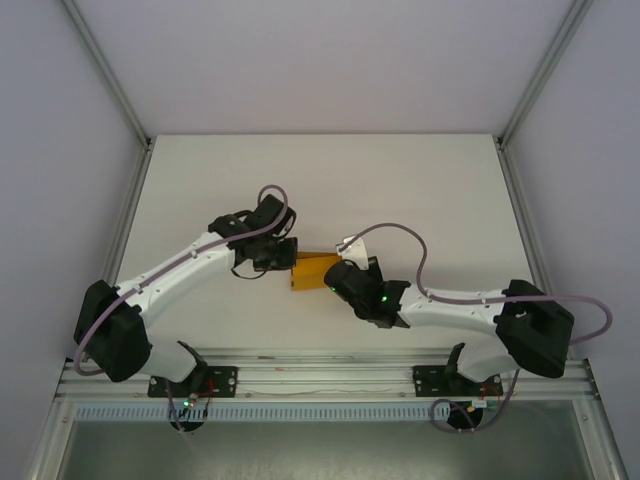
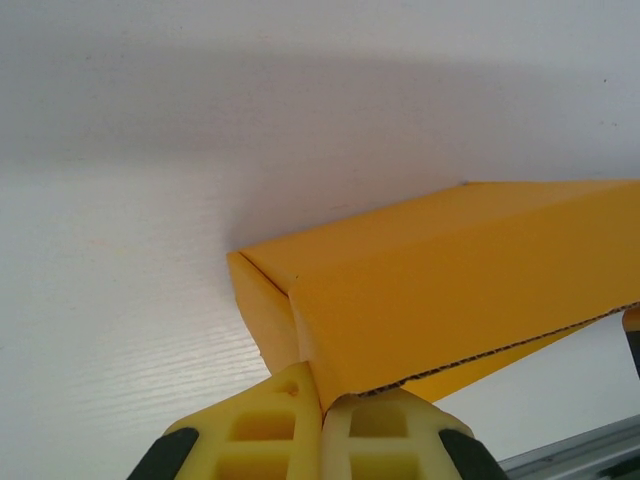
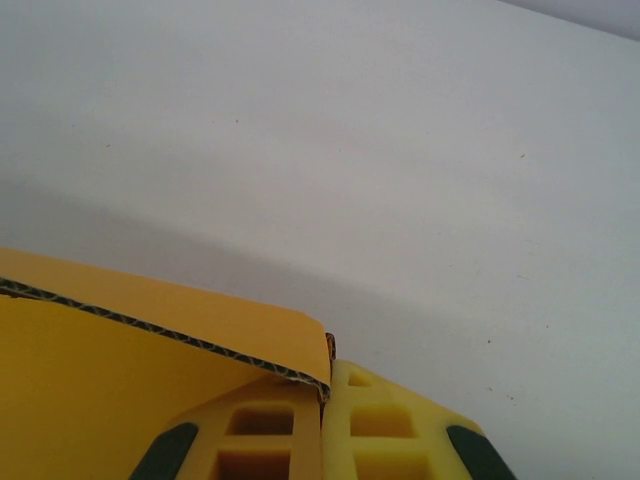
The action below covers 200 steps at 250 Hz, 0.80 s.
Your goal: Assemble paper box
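Left wrist: left gripper is pinched tight on a corner flap of the paper box, orange card part-folded, held above the white table. Right wrist: right gripper clamps the corrugated edge of an orange panel. Top external: box is held over mid-table between both grippers, one at each end. Step looks like folding walls up, mid-assembly. Next move likely needs one arm to hold while the other lets go and tucks a flap.
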{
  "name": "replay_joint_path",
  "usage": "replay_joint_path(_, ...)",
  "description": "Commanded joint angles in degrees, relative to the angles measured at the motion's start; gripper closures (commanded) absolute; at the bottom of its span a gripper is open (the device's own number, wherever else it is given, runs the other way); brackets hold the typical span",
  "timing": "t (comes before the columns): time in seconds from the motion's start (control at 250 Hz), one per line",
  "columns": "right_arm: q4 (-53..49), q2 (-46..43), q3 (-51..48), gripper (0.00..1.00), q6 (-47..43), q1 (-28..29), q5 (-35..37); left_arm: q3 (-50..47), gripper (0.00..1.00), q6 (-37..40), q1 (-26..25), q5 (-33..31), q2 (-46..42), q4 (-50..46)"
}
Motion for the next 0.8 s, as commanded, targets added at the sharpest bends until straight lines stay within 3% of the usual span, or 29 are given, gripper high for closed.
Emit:
replay_joint_path(0.0, -4.3, 2.0, -1.6, 1.0, 0.3, 1.7, -4.1, 0.7, 1.0, -1.8, -0.1, 9.5, 0.3, 5.0)
replay_joint_path(0.096, -4.0, 2.0, -2.1, 1.0, 0.1, 1.7, -4.6, 2.7, 1.0, -0.1, 0.8, 13.9, 1.1, 1.6)
replay_joint_path(0.356, -4.2, 2.8, -2.0, 1.0, 0.3, 1.7, -4.6, 3.6, 1.0, 1.1, 2.7, 16.0, 3.1, -2.5)
replay_joint_path(0.512, -4.2, 2.4, -2.1, 1.0, 0.6, 1.7, -4.1, 3.2, 1.0, 2.4, 2.5, 11.8, 3.6, -3.2)
replay_joint_path(0.795, 0.3, 0.3, -5.2, 1.0, 1.6, 1.7, -3.3, -10.9, 1.0, -0.1, -3.3, -0.9, -3.4, 13.3)
